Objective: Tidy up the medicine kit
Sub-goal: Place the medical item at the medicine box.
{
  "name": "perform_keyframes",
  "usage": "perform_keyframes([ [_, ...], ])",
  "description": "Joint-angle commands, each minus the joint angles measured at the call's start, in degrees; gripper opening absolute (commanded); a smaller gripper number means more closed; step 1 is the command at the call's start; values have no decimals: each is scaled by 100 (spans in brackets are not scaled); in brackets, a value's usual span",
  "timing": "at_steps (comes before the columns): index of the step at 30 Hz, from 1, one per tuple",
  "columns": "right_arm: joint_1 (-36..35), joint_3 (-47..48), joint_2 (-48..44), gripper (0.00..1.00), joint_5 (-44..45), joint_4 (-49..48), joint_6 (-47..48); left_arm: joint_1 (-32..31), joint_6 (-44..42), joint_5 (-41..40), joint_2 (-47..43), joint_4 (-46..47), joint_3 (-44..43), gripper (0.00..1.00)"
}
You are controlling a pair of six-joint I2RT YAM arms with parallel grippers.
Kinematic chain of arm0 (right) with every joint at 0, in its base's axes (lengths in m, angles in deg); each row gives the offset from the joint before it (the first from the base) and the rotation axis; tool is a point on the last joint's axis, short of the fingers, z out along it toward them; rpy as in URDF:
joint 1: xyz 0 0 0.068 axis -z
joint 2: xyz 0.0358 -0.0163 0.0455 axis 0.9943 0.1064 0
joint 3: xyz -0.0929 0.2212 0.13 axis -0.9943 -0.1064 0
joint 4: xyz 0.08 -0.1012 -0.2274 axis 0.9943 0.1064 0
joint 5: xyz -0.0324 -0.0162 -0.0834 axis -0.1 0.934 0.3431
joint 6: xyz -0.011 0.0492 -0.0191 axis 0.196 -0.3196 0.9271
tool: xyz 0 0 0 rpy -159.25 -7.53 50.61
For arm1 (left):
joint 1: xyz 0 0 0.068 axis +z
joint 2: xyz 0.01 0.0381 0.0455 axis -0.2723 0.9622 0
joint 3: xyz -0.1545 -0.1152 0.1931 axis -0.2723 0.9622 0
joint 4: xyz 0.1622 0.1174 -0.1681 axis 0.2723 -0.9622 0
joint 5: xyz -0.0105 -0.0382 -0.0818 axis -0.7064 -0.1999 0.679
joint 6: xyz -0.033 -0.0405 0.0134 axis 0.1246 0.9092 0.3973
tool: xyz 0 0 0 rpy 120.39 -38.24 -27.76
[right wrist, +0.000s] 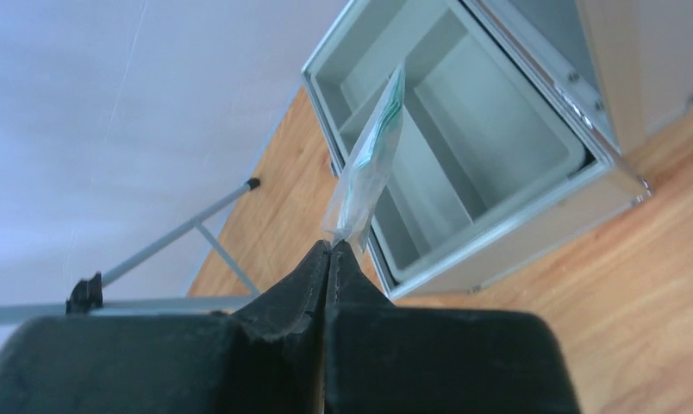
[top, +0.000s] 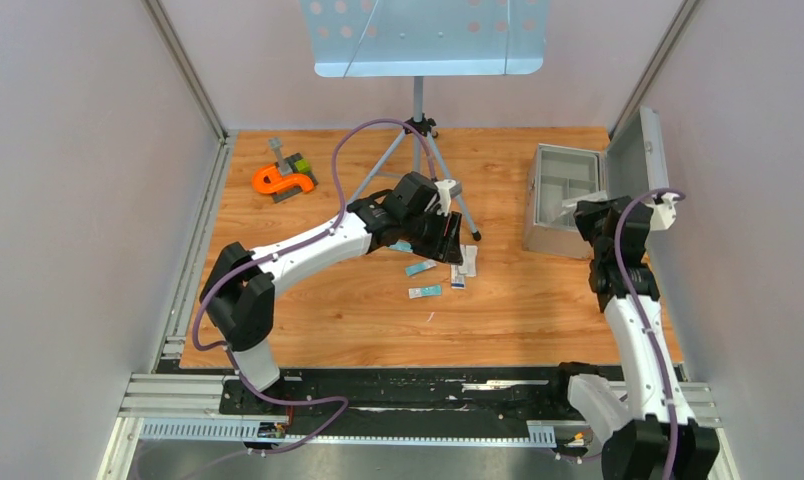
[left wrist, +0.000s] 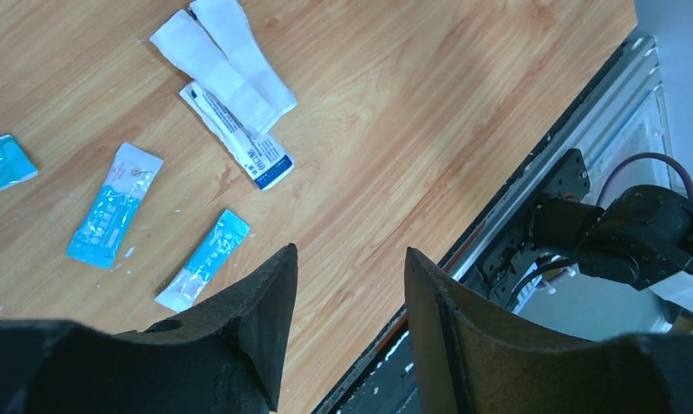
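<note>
The grey metal medicine kit stands open at the right, lid upright; its compartments look empty. My right gripper is shut on the end of a clear, green-printed sachet and holds it over the kit's near rim; in the top view it is at the kit's front right. My left gripper is open and empty above the table, beside several packets: blue sachets, white gauze packs and a blue-and-white packet. In the top view it hovers over these packets.
A music stand's tripod stands at the back centre, one leg reaching down to near the packets. An orange and green tool lies at the back left. The black rail runs along the table's near edge. Grey walls close both sides.
</note>
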Motion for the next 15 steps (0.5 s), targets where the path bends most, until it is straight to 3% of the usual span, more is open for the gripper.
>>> perform_keyframes([
  [1, 143, 555, 770, 0, 186, -1252, 175, 57, -131, -137, -332, -28, 77, 57],
  [15, 193, 2158, 3512, 0, 531, -2565, -681, 102, -220, -511, -545, -296, 142, 58],
])
